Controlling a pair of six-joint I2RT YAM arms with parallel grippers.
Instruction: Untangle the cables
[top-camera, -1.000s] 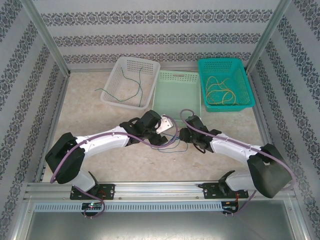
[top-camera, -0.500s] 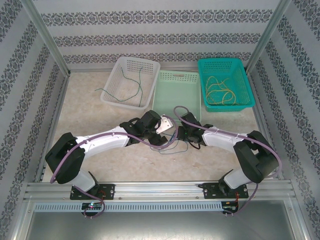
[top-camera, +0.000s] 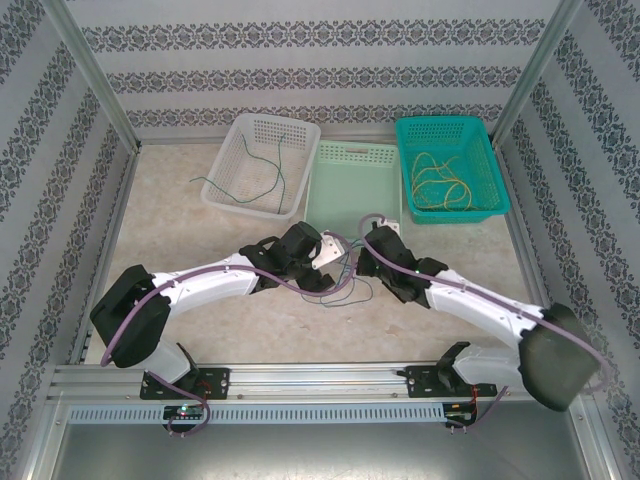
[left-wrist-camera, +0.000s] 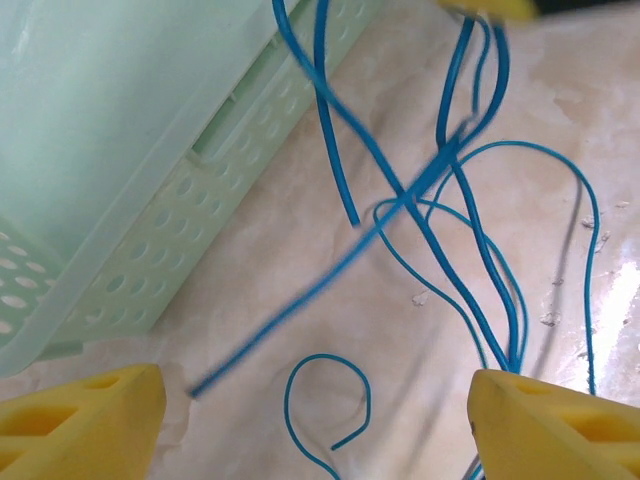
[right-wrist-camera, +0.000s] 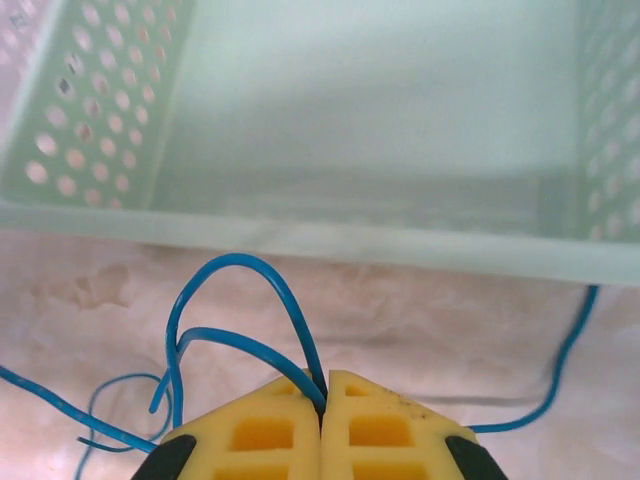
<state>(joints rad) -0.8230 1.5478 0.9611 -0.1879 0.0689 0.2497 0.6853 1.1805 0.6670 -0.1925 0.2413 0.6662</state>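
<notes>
- Cables in blue are the live business: our right gripper (right-wrist-camera: 322, 385) has its yellow pads pressed together on a loop of the blue cables (right-wrist-camera: 235, 259), just in front of the pale green basket (right-wrist-camera: 300, 245).
- Our left gripper (left-wrist-camera: 315, 420) hangs with its pads wide apart and grips nothing, while blue strands cross and curl over one another on the surface below it.
- From above, we see that blue bundle lying on the table (top-camera: 180, 260) between the two grippers, near the front wall of the pale green basket, which holds no cable that we can see.
- Further out, a green cable (top-camera: 279, 172) sits in the white basket (top-camera: 275, 122), one end trailing over its left wall onto the table.
- The yellow cables (top-camera: 440, 182) lie coiled in the teal basket (top-camera: 440, 122).
- We judge green and yellow already sorted, so blue is the colour left.
- What remains, by our reckoning: draw the crossed blue strands apart, then probably drop them into the middle basket.
</notes>
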